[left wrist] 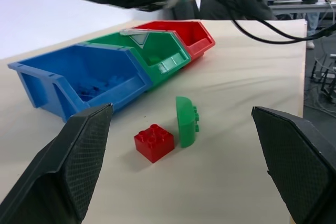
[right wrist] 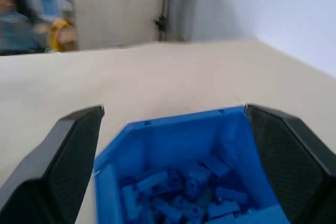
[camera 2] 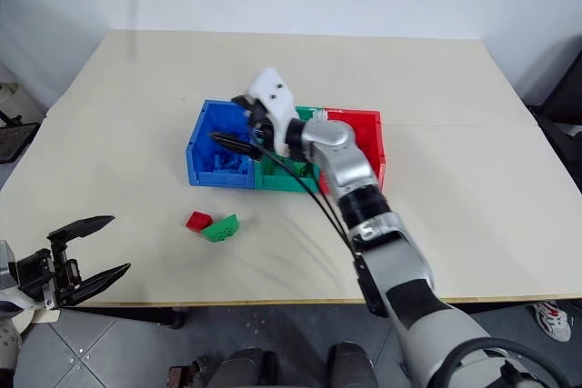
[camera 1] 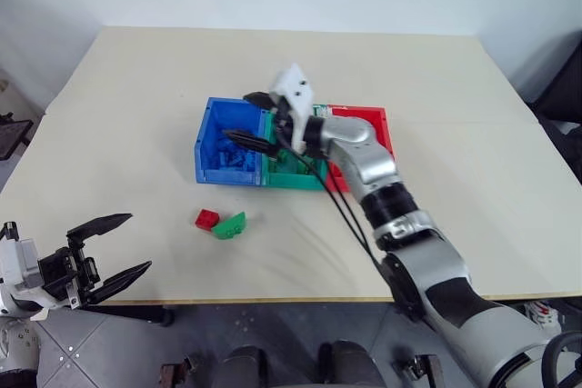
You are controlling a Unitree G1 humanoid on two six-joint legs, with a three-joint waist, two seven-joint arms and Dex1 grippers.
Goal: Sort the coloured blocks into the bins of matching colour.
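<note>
Three bins in a row mid-bench (camera 1: 136,88), two blocks loose in front.
Blue bin (camera 1: 214,156), green bin (camera 1: 296,174), red bin (camera 1: 377,124) touch side by side; blue bricks (right wrist: 184,192) lie in the blue one. Right gripper (camera 1: 257,120) hangs over the blue bin, jaws wide, empty. Left gripper (camera 1: 116,247) open near the bench's front edge. Red block (camera 1: 206,218) and curved green block (camera 1: 231,225) touching, near the blue bin.

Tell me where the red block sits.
In the head views the red block lies on the table, touching the curved green block on its right, nearer the robot than the blue bin.
</note>
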